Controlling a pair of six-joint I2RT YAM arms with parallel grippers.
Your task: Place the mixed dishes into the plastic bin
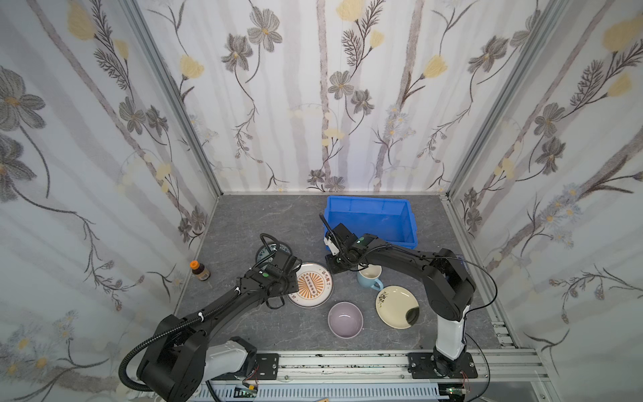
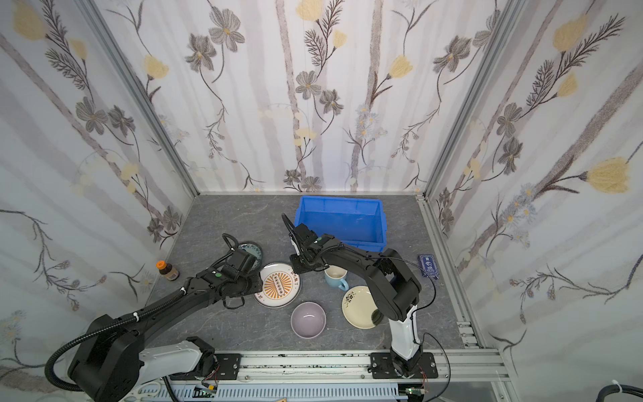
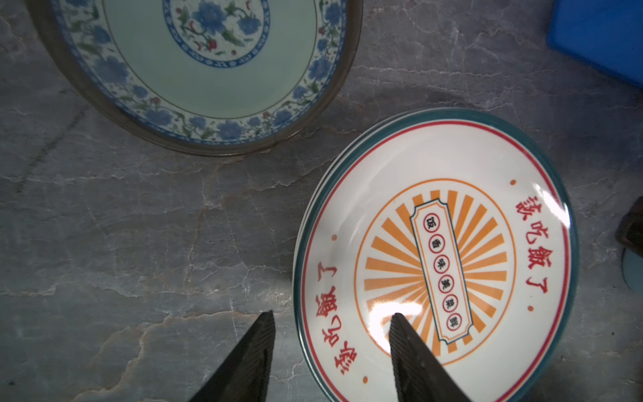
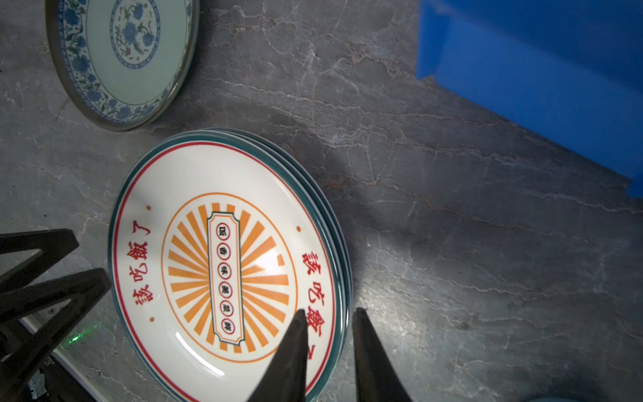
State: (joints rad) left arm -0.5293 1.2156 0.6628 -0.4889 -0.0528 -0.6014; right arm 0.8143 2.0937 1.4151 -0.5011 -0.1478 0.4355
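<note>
Lilac bowl (image 1: 345,319) and cream plate (image 1: 396,306) sit nearest the front of the grey table (image 1: 243,222), with the light-blue mug (image 1: 368,278) just behind them. Farther in lies a stack of sunburst plates (image 1: 315,285). The left gripper (image 3: 333,315) is spread astride its rim. The right gripper (image 4: 330,313) is narrowly parted astride the opposite rim; whether it pinches cannot be told. Beyond are a blue-floral plate (image 3: 215,87) and, at the back, the blue bin (image 1: 365,213).

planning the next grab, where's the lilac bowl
In both top views the lilac bowl sits front and centre, between the sunburst plate and the cream plate.
</note>
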